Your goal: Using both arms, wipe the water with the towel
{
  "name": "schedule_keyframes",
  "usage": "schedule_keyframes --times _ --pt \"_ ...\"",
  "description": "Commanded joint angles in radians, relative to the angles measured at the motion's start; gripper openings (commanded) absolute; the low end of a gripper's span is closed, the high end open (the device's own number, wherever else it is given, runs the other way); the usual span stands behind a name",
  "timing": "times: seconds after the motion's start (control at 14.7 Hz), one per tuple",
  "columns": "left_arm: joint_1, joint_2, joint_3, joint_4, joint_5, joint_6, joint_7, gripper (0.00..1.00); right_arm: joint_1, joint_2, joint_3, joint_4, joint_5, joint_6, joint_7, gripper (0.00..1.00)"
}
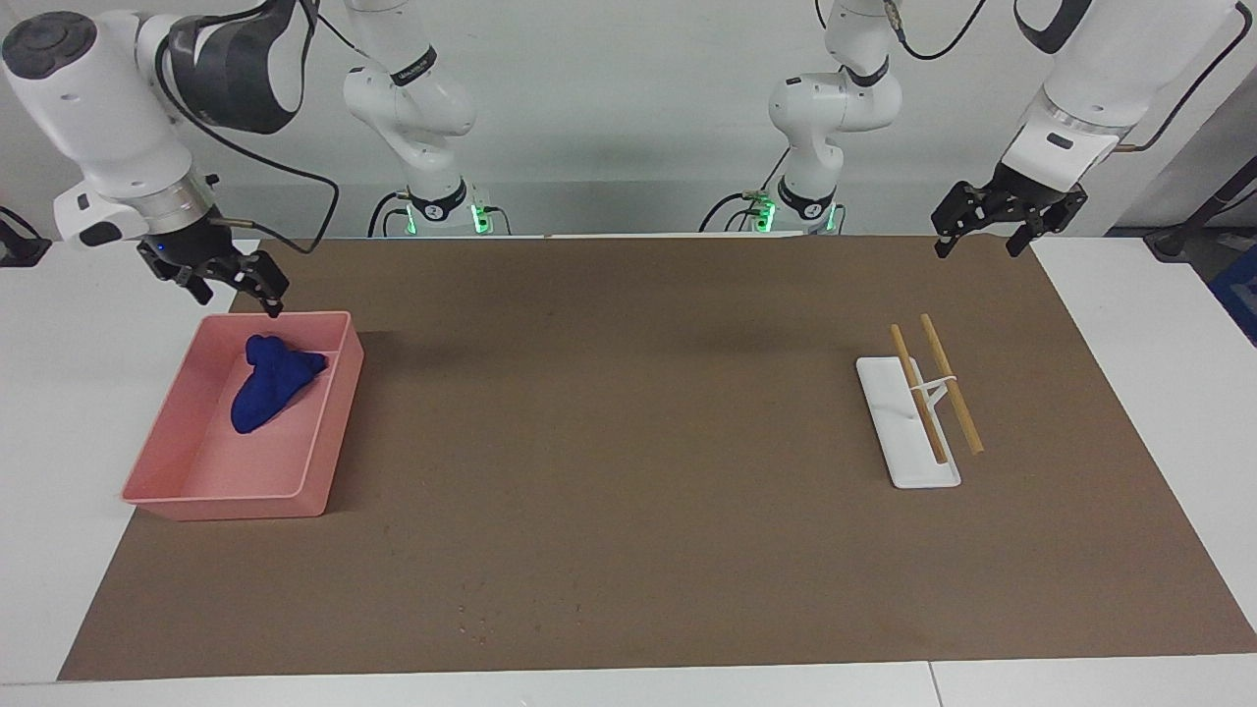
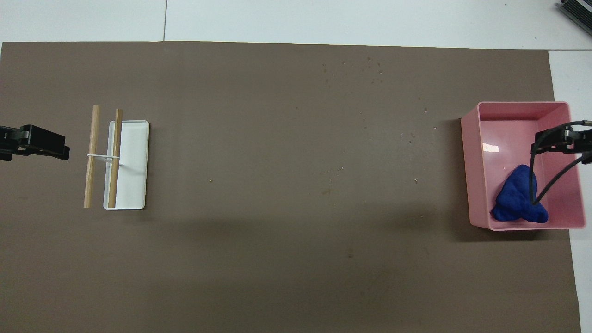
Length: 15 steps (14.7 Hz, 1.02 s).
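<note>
A: Towel (image 1: 272,390) first. Where does it lie?

B: Bunched in the pink tray (image 1: 324,452), in the half of it nearer the robots, at the right arm's end of the brown mat (image 1: 628,471). Nothing touches it.

A: And the right gripper (image 1: 228,285)?

B: It hangs above the tray, with its fingers spread apart and nothing between them.

A: The left gripper (image 1: 990,239)?

B: Raised over the mat's edge at the left arm's end of the table, fingers apart too, holding nothing. That arm waits.

A: Anything else on the mat?

B: A white flat stand (image 1: 899,432) with two wooden sticks (image 1: 951,383) laid over it, joined by a white band, near the left arm's end. Small droplets (image 2: 360,69) speckle the mat toward its edge farthest from the robots.
</note>
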Motion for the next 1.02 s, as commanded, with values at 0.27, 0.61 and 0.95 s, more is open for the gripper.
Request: schedule_keyframes --times 0.27,0.61,0.95 --pt "-0.012 -0.03 0.004 -0.039 -0.005 0.013 -0.018 1.0 0.004 -0.047 0.137 0.118 0.019 -0.149 0.122 1.0" --pt "-0.019 -0.032 0.003 -0.04 -0.005 0.013 -0.046 1.0 0.002 -0.046 0.14 0.116 0.02 -0.144 0.119 1.0" --pt "-0.026 -0.035 0.002 -0.048 -0.005 0.019 -0.069 1.0 -0.01 -0.041 0.14 0.121 0.045 -0.141 0.11 1.0"
